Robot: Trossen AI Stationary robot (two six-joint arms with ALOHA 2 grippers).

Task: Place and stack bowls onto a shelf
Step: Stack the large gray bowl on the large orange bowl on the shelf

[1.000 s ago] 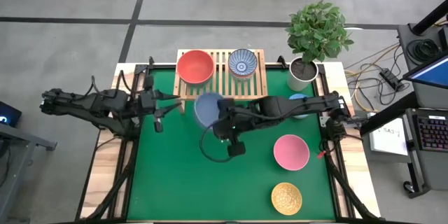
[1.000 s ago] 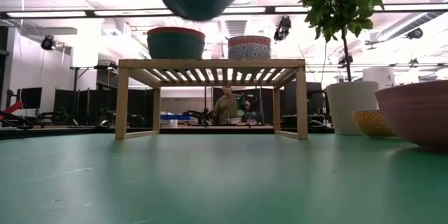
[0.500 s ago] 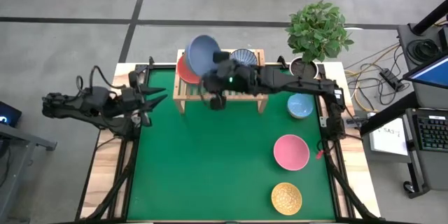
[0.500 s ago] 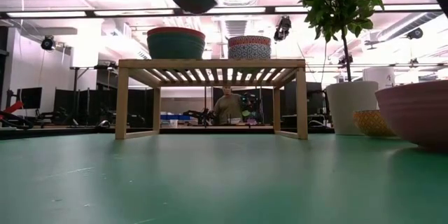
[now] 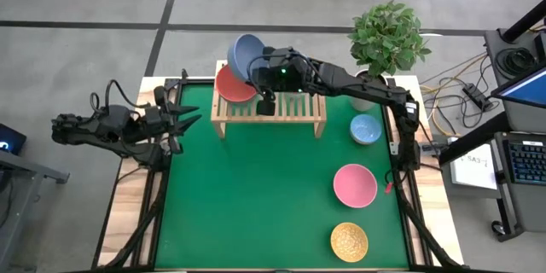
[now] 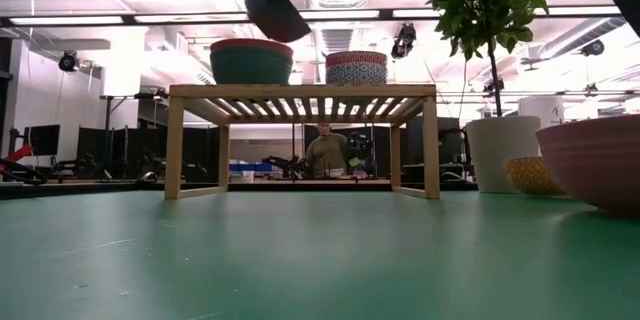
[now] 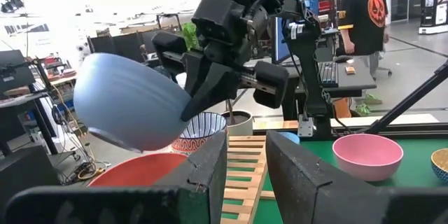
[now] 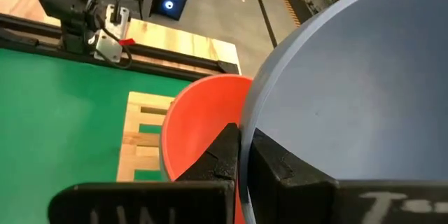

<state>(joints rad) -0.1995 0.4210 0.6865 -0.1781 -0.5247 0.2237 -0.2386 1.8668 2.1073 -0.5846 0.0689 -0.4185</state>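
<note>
Since half a second ago the blue-grey bowl [image 5: 246,55] has tilted further over the red bowl [image 5: 232,88] on the shelf [image 5: 294,105]; the left arm barely shifts. Pink bowl [image 5: 354,185] and yellow bowl [image 5: 349,241] sit nearest, well short of the shelf. Right gripper [image 5: 258,73] reaches over the shelf's left end, fingers clenched on the bowl's rim, wrist rolled. To nest cleanly: level the rim, centre on red, lower, then release. Left gripper [image 5: 189,112] waits left of the shelf, fingers parted, empty.

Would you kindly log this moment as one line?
right gripper: shut on blue-grey bowl | above red bowl on shelf | left gripper: waiting at table's left
</note>
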